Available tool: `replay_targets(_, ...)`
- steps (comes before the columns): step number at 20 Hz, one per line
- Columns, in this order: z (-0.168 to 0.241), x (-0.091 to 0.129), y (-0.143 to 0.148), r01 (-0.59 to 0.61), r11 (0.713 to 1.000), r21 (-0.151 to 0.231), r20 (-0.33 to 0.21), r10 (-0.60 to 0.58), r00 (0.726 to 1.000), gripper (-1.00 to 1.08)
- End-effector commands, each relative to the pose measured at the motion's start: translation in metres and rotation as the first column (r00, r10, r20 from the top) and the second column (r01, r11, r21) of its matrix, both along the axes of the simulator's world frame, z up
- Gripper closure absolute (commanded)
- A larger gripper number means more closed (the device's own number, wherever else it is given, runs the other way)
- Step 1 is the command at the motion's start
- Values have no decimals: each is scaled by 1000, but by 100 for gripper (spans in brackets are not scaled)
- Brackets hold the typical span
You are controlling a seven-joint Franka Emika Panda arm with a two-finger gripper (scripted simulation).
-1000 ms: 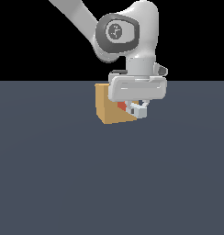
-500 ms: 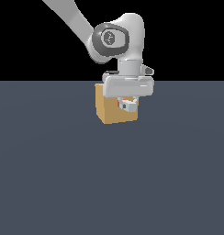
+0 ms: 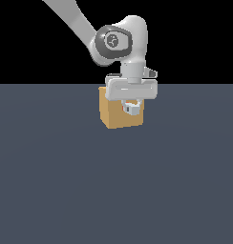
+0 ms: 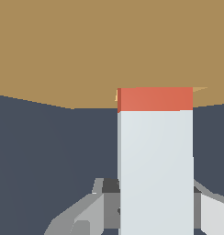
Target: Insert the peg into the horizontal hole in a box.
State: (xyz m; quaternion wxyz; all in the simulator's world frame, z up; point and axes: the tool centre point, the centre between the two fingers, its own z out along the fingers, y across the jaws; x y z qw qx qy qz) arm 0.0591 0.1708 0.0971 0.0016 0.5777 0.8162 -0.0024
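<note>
Peg (image 4: 155, 99) is clenched in the hand (image 3: 131, 107), its long pale body and orange-red tip showing past the pale fingers (image 4: 155, 170), right up against the tan box (image 3: 113, 114). A sliver of lighter hole (image 4: 116, 95) peeks beside the tip. Bare dark table (image 3: 116, 190) surrounds the box.

Even, flat rendered light, sharp throughout, with no glare and only faint shading.
</note>
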Motion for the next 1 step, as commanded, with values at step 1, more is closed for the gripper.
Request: replay_targets(1,1,-1,9,-11,1000,7,2,11,1000,108)
